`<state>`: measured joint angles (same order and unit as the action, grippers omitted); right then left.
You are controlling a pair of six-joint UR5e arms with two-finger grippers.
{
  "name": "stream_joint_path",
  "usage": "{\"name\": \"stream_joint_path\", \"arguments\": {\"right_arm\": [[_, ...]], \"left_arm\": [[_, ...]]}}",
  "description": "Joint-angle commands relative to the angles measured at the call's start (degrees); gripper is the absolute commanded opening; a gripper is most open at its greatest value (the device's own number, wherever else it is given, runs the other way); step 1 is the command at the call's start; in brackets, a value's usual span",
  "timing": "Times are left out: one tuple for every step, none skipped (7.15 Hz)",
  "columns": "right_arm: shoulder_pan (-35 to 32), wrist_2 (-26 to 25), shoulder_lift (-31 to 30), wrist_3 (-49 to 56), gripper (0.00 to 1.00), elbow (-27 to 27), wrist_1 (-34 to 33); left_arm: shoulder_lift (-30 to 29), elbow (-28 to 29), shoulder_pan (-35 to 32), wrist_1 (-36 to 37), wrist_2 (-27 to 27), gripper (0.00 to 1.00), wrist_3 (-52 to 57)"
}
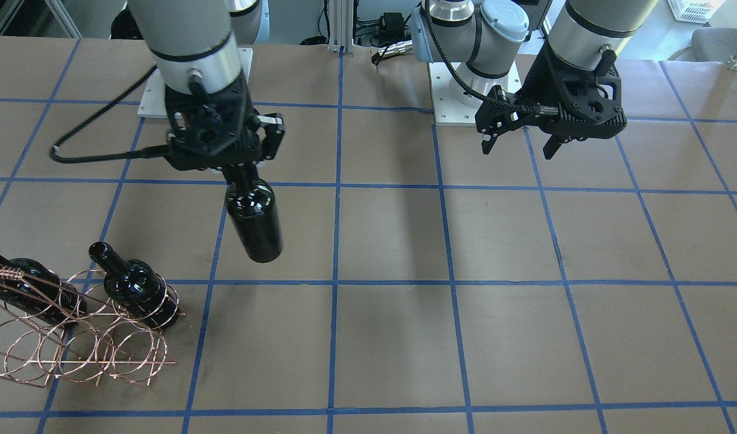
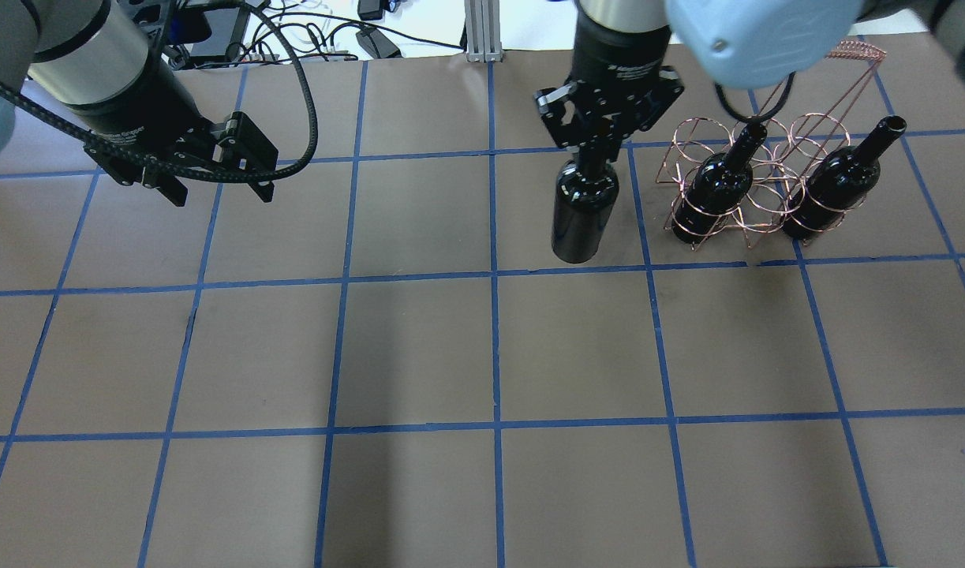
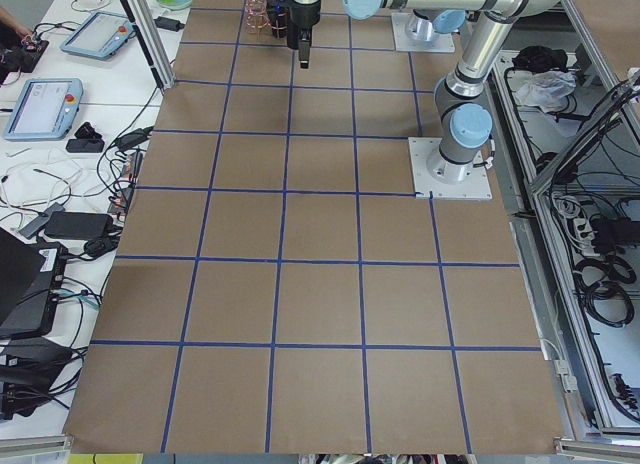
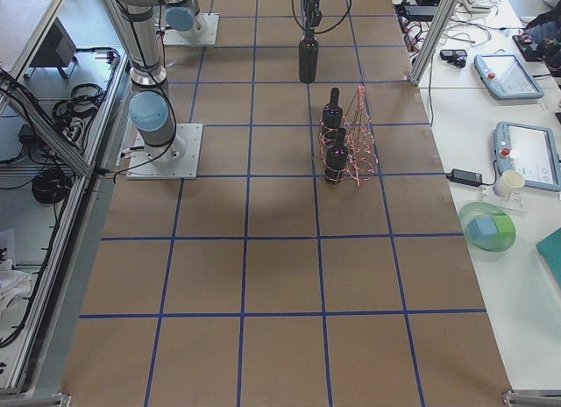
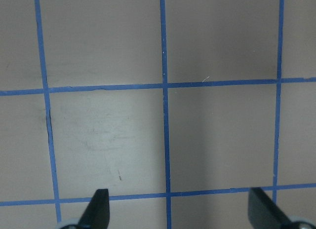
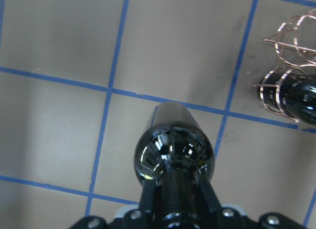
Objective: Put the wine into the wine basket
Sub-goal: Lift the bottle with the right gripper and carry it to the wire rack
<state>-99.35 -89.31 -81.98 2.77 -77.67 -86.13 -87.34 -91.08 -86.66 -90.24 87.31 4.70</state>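
My right gripper (image 1: 241, 172) (image 2: 594, 155) is shut on the neck of a near-black wine bottle (image 1: 255, 220) (image 2: 581, 213) (image 6: 173, 150) and holds it upright. Its base is clear of the table. The copper wire wine basket (image 1: 73, 355) (image 2: 691, 134) (image 6: 291, 36) stands just to the bottle's right in the overhead view. Two like bottles (image 2: 715, 185) (image 2: 833, 185) stand in its loops. My left gripper (image 1: 519, 150) (image 2: 220, 195) (image 5: 178, 204) is open and empty, far off over bare table.
The table (image 2: 482, 355) is brown paper with a blue tape grid. The arm bases (image 1: 470, 90) sit at its robot side. A bench with tablets and cables (image 3: 50, 104) runs along the opposite side.
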Motion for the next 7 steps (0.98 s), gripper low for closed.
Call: {"name": "stream_joint_path", "arguments": {"right_arm": [[5.56,-2.00,-5.19,5.48,0.00,0.06,5.42],[7.66,-5.05,-6.33,6.19,0.00,0.07,7.10],[10.29,-6.30,-7.91,10.63,0.00,0.07,8.86],[14.15,-6.31,-8.19,16.77,0.00,0.07,9.40],[17.32,-6.05,-8.54,19.96,0.00,0.07,9.40],[19.27,-6.22,-8.46,23.82,0.00,0.07,9.23],[21.46,-5.87,-8.28,27.34,0.00,0.07,8.71]], "left_arm": [[0.07,-0.06,0.00,0.15,0.06,1.00,0.05],[0.15,-0.06,0.08,0.15,0.06,1.00,0.22],[-0.02,-0.06,0.09,0.33,0.06,1.00,0.22],[-0.02,-0.06,0.09,0.33,0.06,1.00,-0.30],[0.07,-0.06,0.00,0.33,0.06,1.00,0.22],[0.07,-0.06,0.00,0.33,0.06,1.00,0.05],[0.07,-0.06,0.08,0.33,0.06,1.00,0.13]]}}
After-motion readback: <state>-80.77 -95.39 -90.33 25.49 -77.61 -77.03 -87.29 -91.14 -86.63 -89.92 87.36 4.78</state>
